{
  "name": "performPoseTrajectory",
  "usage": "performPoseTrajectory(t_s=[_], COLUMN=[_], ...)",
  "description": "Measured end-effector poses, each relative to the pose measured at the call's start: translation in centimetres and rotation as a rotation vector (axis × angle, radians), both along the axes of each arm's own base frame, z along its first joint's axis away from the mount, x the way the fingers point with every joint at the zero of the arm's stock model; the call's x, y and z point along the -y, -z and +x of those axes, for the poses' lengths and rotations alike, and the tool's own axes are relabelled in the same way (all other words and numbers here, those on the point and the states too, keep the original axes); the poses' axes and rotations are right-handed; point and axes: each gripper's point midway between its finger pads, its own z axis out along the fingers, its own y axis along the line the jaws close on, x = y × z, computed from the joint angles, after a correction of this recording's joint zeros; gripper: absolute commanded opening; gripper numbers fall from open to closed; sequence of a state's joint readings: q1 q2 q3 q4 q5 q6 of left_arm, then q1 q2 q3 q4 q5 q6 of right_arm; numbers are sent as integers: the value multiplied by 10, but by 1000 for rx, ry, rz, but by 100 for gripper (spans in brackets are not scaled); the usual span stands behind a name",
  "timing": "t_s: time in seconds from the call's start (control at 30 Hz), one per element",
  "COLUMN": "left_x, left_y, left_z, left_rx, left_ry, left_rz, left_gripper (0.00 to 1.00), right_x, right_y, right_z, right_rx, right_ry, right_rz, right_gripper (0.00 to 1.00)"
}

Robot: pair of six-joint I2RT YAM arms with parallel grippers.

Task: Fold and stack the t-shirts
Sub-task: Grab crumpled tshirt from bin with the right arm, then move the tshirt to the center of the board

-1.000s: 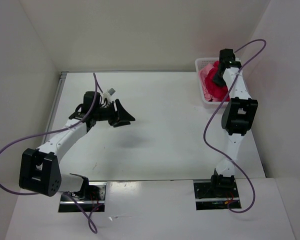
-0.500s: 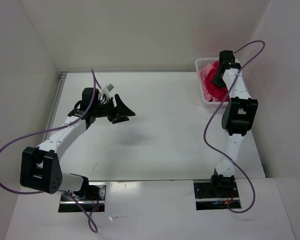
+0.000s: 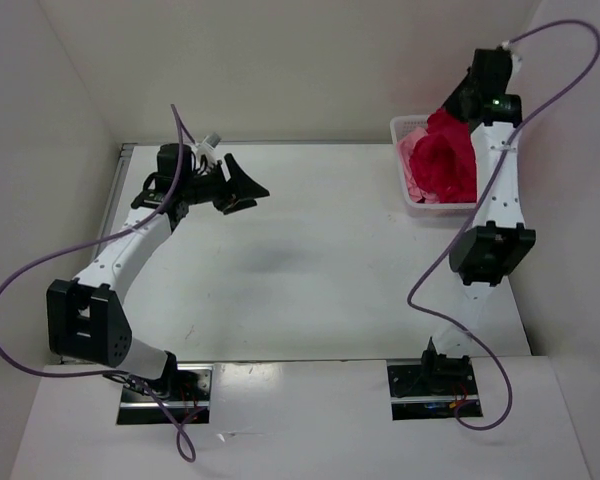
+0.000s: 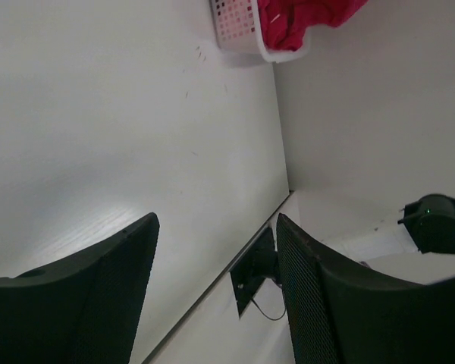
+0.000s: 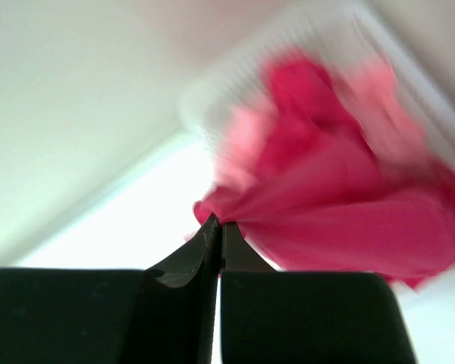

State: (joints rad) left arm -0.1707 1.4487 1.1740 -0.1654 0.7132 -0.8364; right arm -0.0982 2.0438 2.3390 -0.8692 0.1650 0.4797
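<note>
My right gripper (image 3: 450,108) (image 5: 218,221) is shut on the bright crimson-magenta t-shirt (image 3: 448,160) (image 5: 341,205) and holds it up so it hangs above the white mesh basket (image 3: 404,128). A light pink t-shirt (image 3: 412,165) lies in the basket under it and shows blurred in the right wrist view (image 5: 246,136). The dark maroon t-shirt is not visible. My left gripper (image 3: 245,188) (image 4: 216,250) is open and empty, raised above the table's far left. In the left wrist view the basket (image 4: 235,23) with the crimson shirt (image 4: 303,19) shows far off.
White walls close in the table (image 3: 310,260) at the back and both sides. The basket stands at the far right corner. Purple cables loop from both arms. The arm bases (image 3: 430,385) sit at the near edge.
My right gripper has risen from the basket, pulling the crimson-magenta shirt up with it. My left gripper has moved a little up and toward the back of the table.
</note>
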Motion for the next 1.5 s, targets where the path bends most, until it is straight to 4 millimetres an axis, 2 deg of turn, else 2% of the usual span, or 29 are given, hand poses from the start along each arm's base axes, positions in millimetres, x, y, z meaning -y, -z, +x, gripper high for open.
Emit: performPoseTrajectory(t_s=[0.03, 0.07, 0.13, 0.17, 0.23, 0.3, 0.37, 0.43, 0.47, 0.57, 0.6, 0.67, 0.73, 0.8, 0.87, 0.93, 0.97, 1.03, 1.07, 1.1, 1.13, 1.17, 1.23, 1.3, 1.37, 1.4, 1.43, 1.47, 1.5], left_x=[0, 0, -2, -5, -14, -27, -42, -56, -61, -75, -80, -88, -93, -98, -101, -103, -103, -102, -102, -100, -97, -89, -74, -50, -20, -9, 16, 20, 23], left_y=[-6, -9, -15, -16, -16, -15, -13, -13, -12, -12, -12, -12, -12, -12, -8, -1, 4, 20, 29, 42, 52, 67, 85, 100, 108, 112, 133, 141, 147], left_z=[5, 8, 15, 17, 22, 30, 38, 45, 48, 54, 56, 59, 60, 61, 55, 49, 45, 35, 30, 24, 18, 9, -5, -23, -42, -48, -70, -75, -73], left_rx=[16, 23, 37, 39, 35, 19, 13, 15, 15, 13, 9, 6, 8, 13, 19, 15, 10, -11, -19, -41, -61, -79, -110, -122, -118, -111, -141, -162, -165], left_ry=[-4, -10, -27, -36, -65, -113, -164, -208, -228, -275, -294, -323, -344, -367, -374, -377, -376, -364, -358, -349, -337, -306, -257, -179, -86, -44, 53, 67, 69], left_rz=[-1, -1, -1, -2, -2, -6, -1, 6, 9, 15, 14, 14, 21, 32, 56, 75, 87, 120, 141, 168, 187, 218, 270, 320, 358, 371, 404, 416, 425], left_gripper=[71, 71, 71, 71, 71, 71, 71, 71, 71, 71, 71, 71, 71, 71, 70, 68, 68, 65, 63, 61, 61, 61, 61, 61, 64, 65, 67, 67, 67], right_x=[-3, -12, -47, -68, -118, -149, -170, -188, -196, -213, -217, -222, -226, -229, -232, -235, -237, -240, -240, -240, -241, -242, -246, -250, -252, -252, -246, -243, -239], right_y=[-23, -61, -139, -171, -244, -304, -364, -406, -421, -438, -438, -430, -408, -371, -319, -249, -211, -115, -73, -21, 6, 42, 78, 93, 84, 72, 4, -6, -10], right_z=[-2, -8, -35, -52, -101, -146, -193, -237, -258, -300, -307, -307, -286, -252, -215, -170, -150, -107, -93, -80, -75, -70, -66, -64, -54, -48, -25, -22, -20], right_rx=[52, 139, 328, 407, 599, 763, 940, 1078, 1132, 1190, 1188, 1148, 1063, 949, 814, 662, 572, 364, 275, 158, 94, 6, -75, -119, -100, -73, 101, 124, 137], right_ry=[-11, -34, -131, -200, -377, -532, -674, -824, -900, -1075, -1115, -1162, -1162, -1138, -1107, -1064, -1035, -954, -916, -869, -845, -810, -785, -770, -766, -767, -766, -751, -732], right_rz=[-1, -1, 23, 51, 139, 217, 281, 348, 372, 418, 426, 444, 468, 499, 526, 560, 588, 635, 649, 665, 672, 670, 647, 608, 551, 522, 409, 390, 364], right_gripper=[0, 0, 0, 0, 0, 0, 0, 0, 0, 0, 0, 0, 0, 0, 0, 0, 0, 0, 0, 0, 0, 0, 0, 0, 0, 2, 42, 51, 54])
